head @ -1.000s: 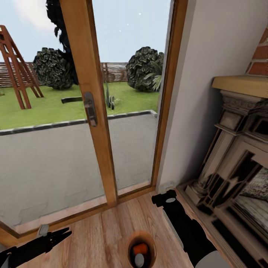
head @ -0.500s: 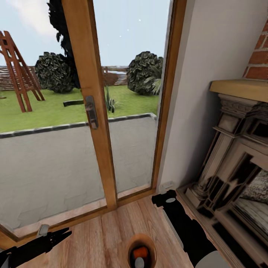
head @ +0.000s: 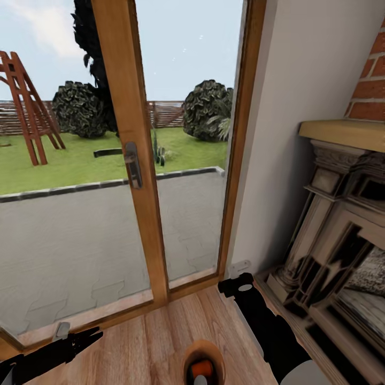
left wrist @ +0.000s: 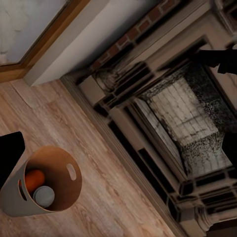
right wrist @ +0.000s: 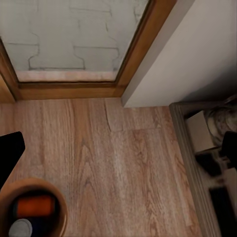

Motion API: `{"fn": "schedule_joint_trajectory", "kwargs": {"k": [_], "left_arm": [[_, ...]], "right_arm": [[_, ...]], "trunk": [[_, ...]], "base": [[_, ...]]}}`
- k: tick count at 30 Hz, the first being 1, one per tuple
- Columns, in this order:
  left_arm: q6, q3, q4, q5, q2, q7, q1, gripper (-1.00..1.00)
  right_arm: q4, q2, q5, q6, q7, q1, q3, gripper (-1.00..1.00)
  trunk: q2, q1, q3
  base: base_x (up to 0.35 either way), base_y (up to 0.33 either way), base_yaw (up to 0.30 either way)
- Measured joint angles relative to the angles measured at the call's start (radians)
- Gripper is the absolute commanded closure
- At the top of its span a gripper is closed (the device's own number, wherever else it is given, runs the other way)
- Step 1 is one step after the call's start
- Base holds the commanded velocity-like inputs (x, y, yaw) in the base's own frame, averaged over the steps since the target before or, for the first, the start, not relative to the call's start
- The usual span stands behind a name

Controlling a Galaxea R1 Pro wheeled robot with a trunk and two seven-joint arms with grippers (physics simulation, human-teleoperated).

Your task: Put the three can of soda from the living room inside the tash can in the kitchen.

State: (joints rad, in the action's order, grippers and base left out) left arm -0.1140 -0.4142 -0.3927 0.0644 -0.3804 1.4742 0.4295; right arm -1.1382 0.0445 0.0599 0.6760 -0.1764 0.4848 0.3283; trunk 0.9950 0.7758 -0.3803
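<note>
- The bin (head: 202, 363) sits low in front of the robot's base, over the wood floor (head: 160, 331), with an orange can (left wrist: 32, 180) and a second, pale-topped can (left wrist: 43, 196) inside it.
- The left hand (head: 88, 338) hangs empty, fingers wide apart; the right hand's (head: 235, 284) grip cannot be told.
- The robot faces the glass door (head: 128, 160) beside the fireplace (head: 331, 235), so this is probably transit: it should turn smoothly, keep the bin level, and steer clear of the hearth.

Light wood floor (head: 155, 342) carries the bin (left wrist: 54, 197), beside the fireplace (head: 342, 256).
</note>
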Motion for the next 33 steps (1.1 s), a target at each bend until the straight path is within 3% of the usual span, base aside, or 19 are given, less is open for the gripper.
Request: {"fn": "schedule_joint_trajectory", "kwargs": {"k": [9,13,17,21,25,26,27,28,32,33], "left_arm": [[-0.001,-0.003,0.002,-0.001,0.000,-0.007,0.000,-1.00],[-0.001,-0.003,0.008,-0.003,0.001,-0.009,0.000,-1.00],[-0.001,-0.003,0.052,-0.006,0.000,-0.015,0.000,-1.00],[0.027,0.000,0.146,-0.008,-0.008,-0.038,0.000,-1.00],[0.108,0.005,0.245,-0.018,-0.022,-0.050,-0.002,-1.00],[0.131,0.008,0.267,-0.026,-0.025,-0.051,-0.002,-1.00],[0.191,0.028,0.310,-0.084,-0.031,-0.054,-0.005,-1.00],[0.207,0.028,0.320,-0.110,-0.033,-0.055,-0.006,-1.00],[0.241,0.039,0.342,-0.224,-0.036,-0.056,-0.012,-1.00],[0.249,0.044,0.347,-0.275,-0.037,-0.056,-0.016,-1.00]], "right_arm": [[0.006,-0.001,0.002,0.000,-0.001,0.000,-0.004,-1.00],[0.055,-0.004,0.003,-0.001,-0.001,-0.002,-0.008,-1.00],[0.220,-0.006,0.002,-0.053,-0.001,-0.003,-0.011,-1.00],[0.459,-0.006,0.002,-0.221,-0.003,-0.003,-0.011,-1.00],[0.693,-0.006,0.000,-0.380,-0.002,-0.003,-0.012,-1.00],[0.742,-0.006,-0.001,-0.405,-0.001,-0.003,-0.012,-1.00],[0.845,-0.007,-0.010,-0.455,0.014,-0.006,-0.013,-1.00],[0.882,-0.008,-0.016,-0.467,0.024,-0.009,-0.014,-1.00],[0.947,-0.013,-0.050,-0.492,0.105,-0.027,-0.015,-1.00],[0.967,-0.022,-0.070,-0.498,0.164,-0.034,-0.015,-1.00]], "trunk": [[0.000,0.000,0.011],[0.000,0.000,0.011],[0.000,0.000,0.012],[0.000,0.000,0.012],[0.000,0.000,0.012],[0.000,0.000,0.012],[0.000,0.000,0.012],[0.000,0.000,0.012],[0.000,0.000,0.012],[0.000,0.000,0.012]], "base": [[0.000,0.000,0.000],[0.000,0.000,0.000],[0.000,0.000,0.000],[0.000,0.000,0.000],[0.000,0.000,0.000],[0.000,0.000,0.000],[0.000,0.000,0.000],[0.000,0.000,0.000],[0.000,0.000,0.000],[0.000,0.000,0.000]]}}
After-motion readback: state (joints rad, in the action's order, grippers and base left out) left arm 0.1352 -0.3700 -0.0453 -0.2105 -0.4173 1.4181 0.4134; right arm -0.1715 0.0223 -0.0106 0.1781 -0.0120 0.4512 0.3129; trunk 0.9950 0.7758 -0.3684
